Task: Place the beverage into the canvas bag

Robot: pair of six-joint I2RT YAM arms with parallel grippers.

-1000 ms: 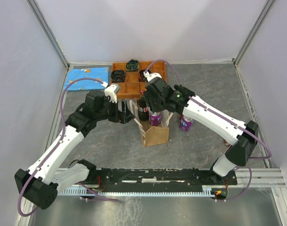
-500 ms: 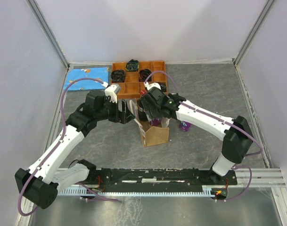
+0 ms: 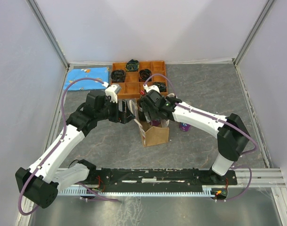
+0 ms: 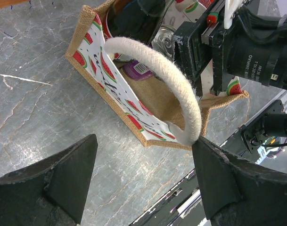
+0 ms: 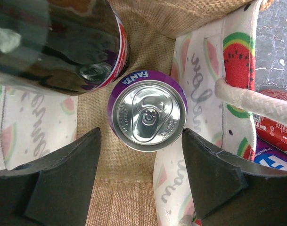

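- Right gripper (image 5: 141,141): hangs over the mouth of the canvas bag (image 3: 155,133), pointing down into it at a slant; jaws spread wide, nothing held.
- Can (image 5: 147,110): purple soft-drink can, upright on the bag floor, lid and ring-pull facing up; long axis vertical, at a slant to the gripper's approach; it lies directly below the gap between the two fingers and looks free of both.
- Bottle (image 5: 58,42): dark, also inside the bag, just beside the can on its left in the right wrist view; whether the two touch cannot be told.
- Left gripper (image 4: 144,143): spread wide, empty; stands at the bag's left side, aimed at its mouth; the white rope handle (image 4: 181,94) arcs in front of it, its near end just by one finger, contact not clear.
- Nearer arm: the right, being right over the can; the left is beside the bag, not over it.
- Judgement: the can is still to be grasped; the next move would be closing the right gripper on it, clear of the handle by its right finger.
- Other stock: a second purple can (image 3: 184,126) on the table right of the bag; wooden tray (image 3: 134,87) and blue cloth (image 3: 86,77) behind.
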